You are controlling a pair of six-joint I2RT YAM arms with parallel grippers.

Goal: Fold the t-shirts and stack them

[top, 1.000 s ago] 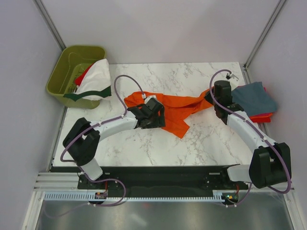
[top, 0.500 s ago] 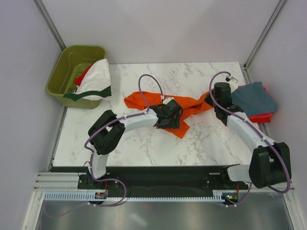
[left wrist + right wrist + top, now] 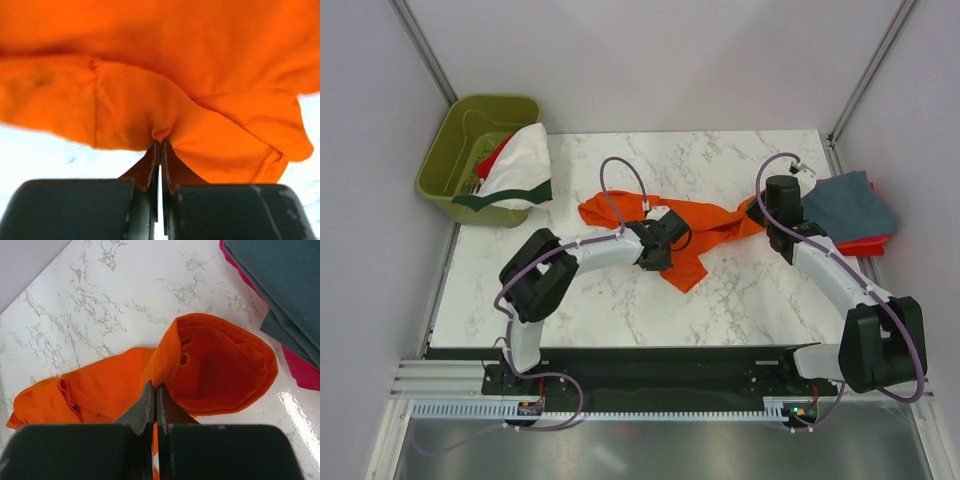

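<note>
An orange t-shirt (image 3: pixel 705 222) lies crumpled across the middle of the marble table (image 3: pixel 620 310). My left gripper (image 3: pixel 665 243) is shut on a fold of the orange t-shirt (image 3: pixel 160 90) near its lower middle; the cloth bunches at the left gripper's (image 3: pixel 160 142) tips. My right gripper (image 3: pixel 767 208) is shut on the rim of the orange t-shirt (image 3: pixel 220 365) at its right end, where a sleeve opening gapes beside the right gripper (image 3: pixel 155 387). A folded slate blue-grey t-shirt (image 3: pixel 850 205) lies on a red one (image 3: pixel 865 244) at the right edge.
An olive-green bin (image 3: pixel 455 150) stands off the table's far left corner, holding a white t-shirt with dark green trim (image 3: pixel 515 170) and red cloth (image 3: pixel 492 157). In the right wrist view the blue-grey t-shirt (image 3: pixel 280 280) and a magenta edge (image 3: pixel 300 372) lie just right of the sleeve.
My left arm reached right over the orange t-shirt, then its gripper shut on a fold and drew slightly back left. The right gripper stayed shut on the shirt's right end.
</note>
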